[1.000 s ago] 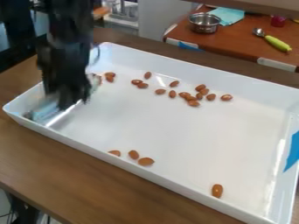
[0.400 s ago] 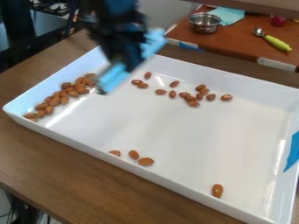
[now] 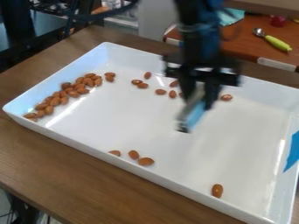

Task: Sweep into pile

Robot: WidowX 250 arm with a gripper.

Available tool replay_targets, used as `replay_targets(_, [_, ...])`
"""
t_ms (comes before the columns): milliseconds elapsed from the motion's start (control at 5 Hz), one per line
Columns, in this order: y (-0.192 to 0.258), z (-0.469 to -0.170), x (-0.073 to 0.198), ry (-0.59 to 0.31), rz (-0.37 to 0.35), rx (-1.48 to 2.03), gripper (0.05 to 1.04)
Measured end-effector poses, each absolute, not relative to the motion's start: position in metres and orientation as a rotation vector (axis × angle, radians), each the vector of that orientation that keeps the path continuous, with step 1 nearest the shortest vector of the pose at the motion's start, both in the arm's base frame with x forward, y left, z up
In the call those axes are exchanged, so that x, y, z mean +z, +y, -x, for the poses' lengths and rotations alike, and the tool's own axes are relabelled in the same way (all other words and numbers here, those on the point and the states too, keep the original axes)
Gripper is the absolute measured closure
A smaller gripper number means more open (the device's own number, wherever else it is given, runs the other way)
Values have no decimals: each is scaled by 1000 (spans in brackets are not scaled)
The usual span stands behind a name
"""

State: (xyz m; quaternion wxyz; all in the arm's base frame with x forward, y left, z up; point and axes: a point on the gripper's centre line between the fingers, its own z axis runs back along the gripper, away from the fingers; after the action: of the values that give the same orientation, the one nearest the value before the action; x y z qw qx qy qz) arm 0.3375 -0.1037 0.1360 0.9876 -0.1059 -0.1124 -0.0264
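Black hand (image 3: pixel 198 92) hangs over the white tray (image 3: pixel 123 120), closed on a pale-blue tool (image 3: pixel 196 114). Almonds (image 3: pixel 55 101) crowd along the tray's left wall in the view; others lie scattered toward the far wall, four nearer the front.

The pincer (image 3: pixel 199 89), with the blue tool (image 3: pixel 196 114), now hangs right of the tray's (image 3: pixel 146 118) middle instead of over its left end. It covers part of the far almonds (image 3: pixel 161 92), while the left-end row (image 3: pixel 64 94) lies uncovered.
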Motion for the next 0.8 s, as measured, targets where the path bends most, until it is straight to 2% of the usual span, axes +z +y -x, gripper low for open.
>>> replay_targets(400, [-172, -364, 116, -194, 163, 4, 705])
replay_targets(800, [-168, -382, 94, -195, 116, 33, 705])
